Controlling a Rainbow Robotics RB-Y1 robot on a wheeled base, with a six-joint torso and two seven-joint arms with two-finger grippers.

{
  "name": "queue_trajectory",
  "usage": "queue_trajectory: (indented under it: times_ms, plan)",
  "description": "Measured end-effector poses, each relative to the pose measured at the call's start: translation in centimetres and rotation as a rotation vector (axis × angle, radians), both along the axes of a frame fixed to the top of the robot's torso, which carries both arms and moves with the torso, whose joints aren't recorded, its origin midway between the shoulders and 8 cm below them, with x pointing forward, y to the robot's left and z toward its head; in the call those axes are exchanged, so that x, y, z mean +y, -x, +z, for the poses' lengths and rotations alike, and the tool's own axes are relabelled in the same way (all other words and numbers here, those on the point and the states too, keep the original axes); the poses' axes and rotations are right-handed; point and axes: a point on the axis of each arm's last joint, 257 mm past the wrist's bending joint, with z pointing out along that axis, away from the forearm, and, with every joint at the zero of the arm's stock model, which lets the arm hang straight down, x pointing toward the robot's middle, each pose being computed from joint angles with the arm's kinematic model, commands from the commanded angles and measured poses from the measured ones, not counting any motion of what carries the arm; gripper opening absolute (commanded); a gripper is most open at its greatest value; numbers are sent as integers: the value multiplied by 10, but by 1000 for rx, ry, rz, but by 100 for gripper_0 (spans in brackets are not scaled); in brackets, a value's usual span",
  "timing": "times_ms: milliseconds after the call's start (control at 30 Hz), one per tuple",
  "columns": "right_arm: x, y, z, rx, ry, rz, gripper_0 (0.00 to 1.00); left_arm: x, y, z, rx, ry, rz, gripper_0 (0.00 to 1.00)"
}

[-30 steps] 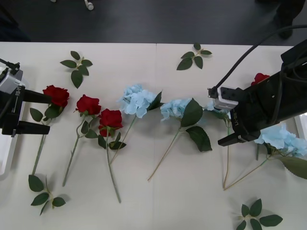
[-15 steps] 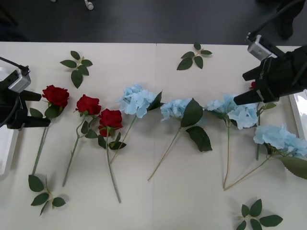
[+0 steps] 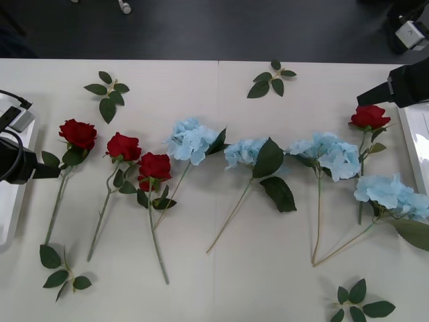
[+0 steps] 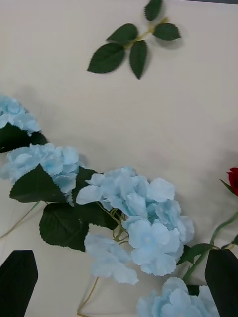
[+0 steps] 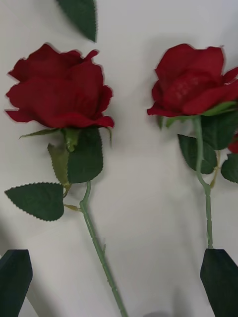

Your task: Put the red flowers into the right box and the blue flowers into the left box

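Left gripper (image 5: 119, 282) spread wide and empty beside the leftmost of the red flowers (image 3: 78, 133), left box (image 3: 5, 221) at the table's left edge, right gripper (image 4: 121, 282) likewise spread over the blue flowers (image 4: 134, 218), one red rose (image 3: 369, 117) lying among them beside the right box (image 3: 419, 144), loose leaf sprigs (image 3: 109, 94) scattered around.

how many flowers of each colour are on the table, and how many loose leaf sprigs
Deep red artificial roses: 4
Pale sky-blue fluffy hydrangeas: 4
Flowerless dark green leaf sprigs: 4
Total: 12
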Motion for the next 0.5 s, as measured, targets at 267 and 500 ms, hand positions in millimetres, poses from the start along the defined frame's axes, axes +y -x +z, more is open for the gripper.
queue_trajectory:
  times_ms: [267, 500]
  plan:
    - [-47, -8, -6, 156, -146, -388, 100, 2, -19, -23, 1, -39, 151, 100]
    - [-56, -14, -42, 200, -156, -536, 100, -6, -30, -40, 9, 23, 323, 100]
